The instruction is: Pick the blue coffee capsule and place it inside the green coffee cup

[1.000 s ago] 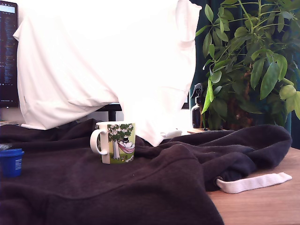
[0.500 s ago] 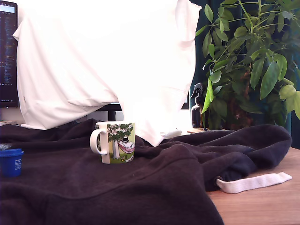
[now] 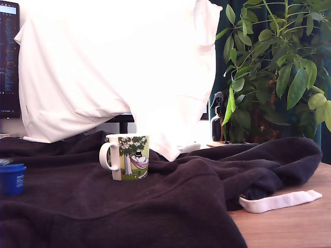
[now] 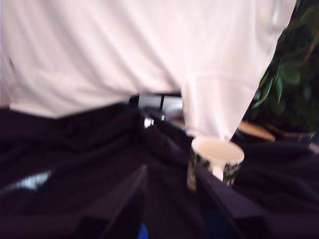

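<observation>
counter inventory, one moment

white cloth (image 3: pixel 114 67) hanging behind. dark hoodie (image 3: pixel 155 201) spread over the wooden counter (image 3: pixel 295 227), its white drawstring (image 3: pixel 279 201) on bare wood. potted plant (image 3: pixel 279 67) at the exterior view's right. green coffee cup (image 3: pixel 126 156), upright on the hoodie. blue coffee capsule (image 3: pixel 11 179), upright at the exterior view's left edge, well apart from the cup. hand (image 4: pixel 172 209): jaws spread apart, holding nothing, blurred in the wrist view.
</observation>
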`<action>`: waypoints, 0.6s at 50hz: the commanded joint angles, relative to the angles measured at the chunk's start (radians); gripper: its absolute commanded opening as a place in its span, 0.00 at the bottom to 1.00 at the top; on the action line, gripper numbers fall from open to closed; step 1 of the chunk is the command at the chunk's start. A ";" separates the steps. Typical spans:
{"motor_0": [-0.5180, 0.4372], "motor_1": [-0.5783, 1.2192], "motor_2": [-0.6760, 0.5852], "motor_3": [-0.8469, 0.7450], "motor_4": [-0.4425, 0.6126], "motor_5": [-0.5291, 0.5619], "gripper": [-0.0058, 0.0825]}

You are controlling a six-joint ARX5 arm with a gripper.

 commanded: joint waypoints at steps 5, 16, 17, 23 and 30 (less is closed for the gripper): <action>-0.005 0.121 -0.032 0.097 -0.017 0.042 0.96; -0.005 0.370 -0.032 0.275 -0.017 0.074 0.96; -0.005 0.394 -0.032 0.293 -0.017 0.074 0.96; -0.005 0.551 -0.032 0.405 -0.017 0.078 0.96; -0.005 0.729 -0.032 0.545 -0.018 0.104 0.96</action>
